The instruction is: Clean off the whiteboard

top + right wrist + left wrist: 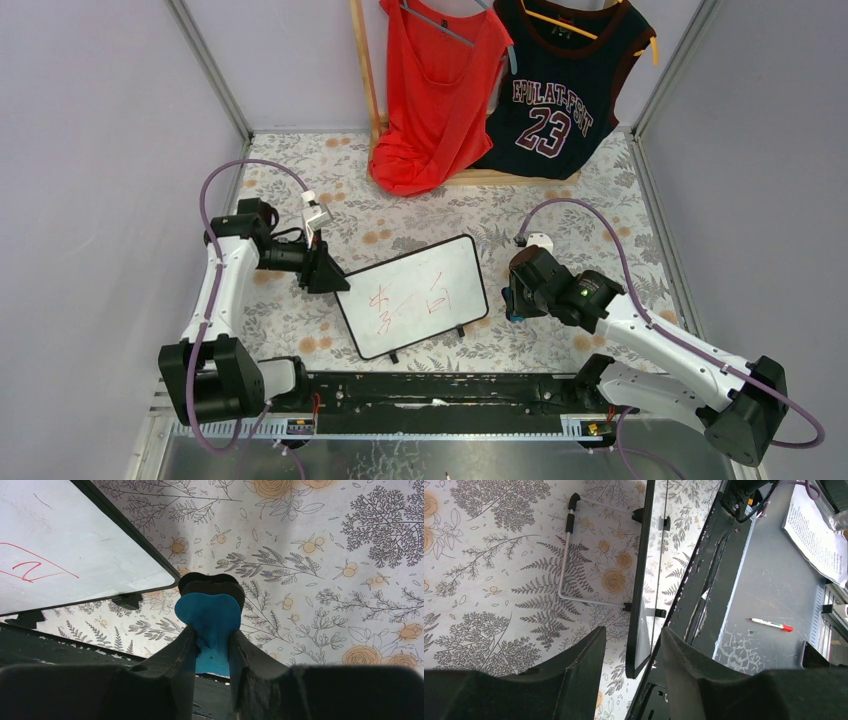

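The whiteboard (415,295), white with a thin black frame and red scribbles, stands tilted mid-table. My left gripper (325,275) is at its left corner. In the left wrist view the board (644,580) shows edge-on, its corner between the open fingers of my left gripper (631,635), with a gap on each side. My right gripper (510,300) is just right of the board. In the right wrist view it (211,632) is shut on a blue eraser (210,615), close beside the board's corner (75,555).
A wire stand (566,545) props the board from behind. A red top (435,90) and a dark jersey (560,90) hang at the back. A black rail (440,390) runs along the near edge. A pen (771,625) and a paper (814,535) lie beyond it.
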